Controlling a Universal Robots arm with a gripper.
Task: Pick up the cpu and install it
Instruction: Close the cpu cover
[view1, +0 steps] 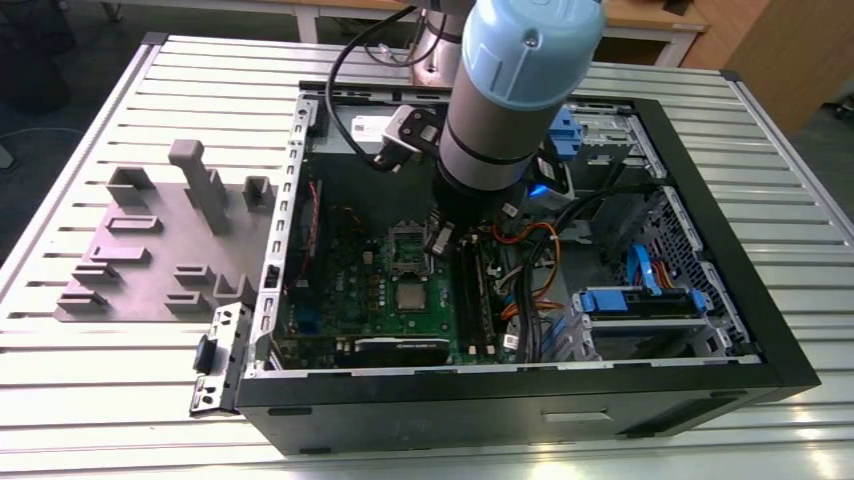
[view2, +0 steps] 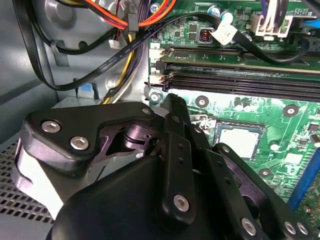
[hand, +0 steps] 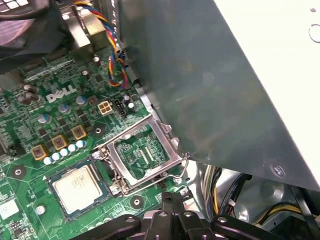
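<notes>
The small flat square silver-grey cpu (hand: 77, 186) lies in its socket on the green motherboard (hand: 25, 190), just beside the hinged silver metal frame (hand: 142, 157), which stands open. Any skew in the seating could bend pins once pressed, I judge. The black gripper (view1: 438, 240) hangs straight down near the frame, apart from the cpu; it is shut.

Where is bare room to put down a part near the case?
Bare table slats at the exterior view's left, around the gray fixture block. Inside the computer case it is crowded: cables, and the gripper near the cpu.
</notes>
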